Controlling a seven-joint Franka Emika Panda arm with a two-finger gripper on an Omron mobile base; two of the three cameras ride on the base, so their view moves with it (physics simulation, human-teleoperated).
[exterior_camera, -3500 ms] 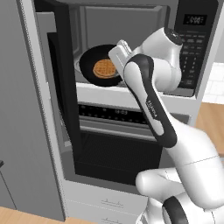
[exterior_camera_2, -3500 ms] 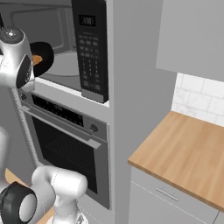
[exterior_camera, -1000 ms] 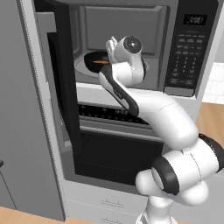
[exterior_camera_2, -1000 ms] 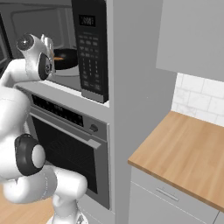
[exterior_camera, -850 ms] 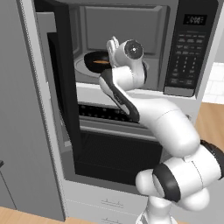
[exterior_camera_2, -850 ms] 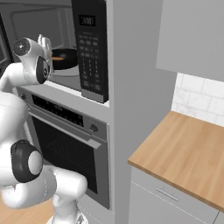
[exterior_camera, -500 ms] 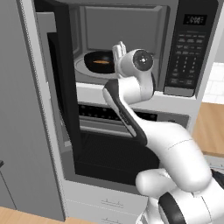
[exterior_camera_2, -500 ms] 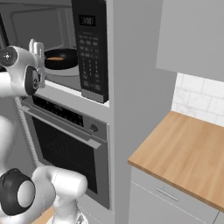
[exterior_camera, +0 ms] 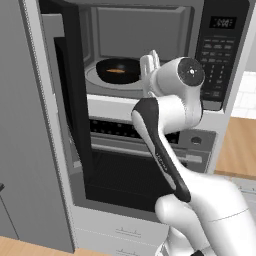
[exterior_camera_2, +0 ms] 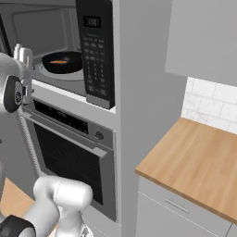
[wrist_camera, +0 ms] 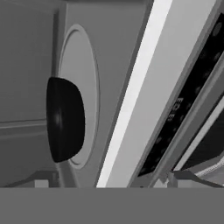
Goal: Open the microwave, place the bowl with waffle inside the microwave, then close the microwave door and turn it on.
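No lettering is legible on the microwave (exterior_camera: 150, 55) keypad panel (exterior_camera: 216, 60).

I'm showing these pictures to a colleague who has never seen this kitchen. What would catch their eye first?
Probably the microwave standing wide open, its door swung out to the left, with the black bowl with waffle sitting on the round turntable inside. Next comes the big white arm in front of the opening, its open gripper beside the bowl and holding nothing. Below is the wall oven.

Kitchen: built-in microwave (exterior_camera: 150, 55), oven (exterior_camera_2: 69, 152), wooden counter (exterior_camera_2: 194, 162).
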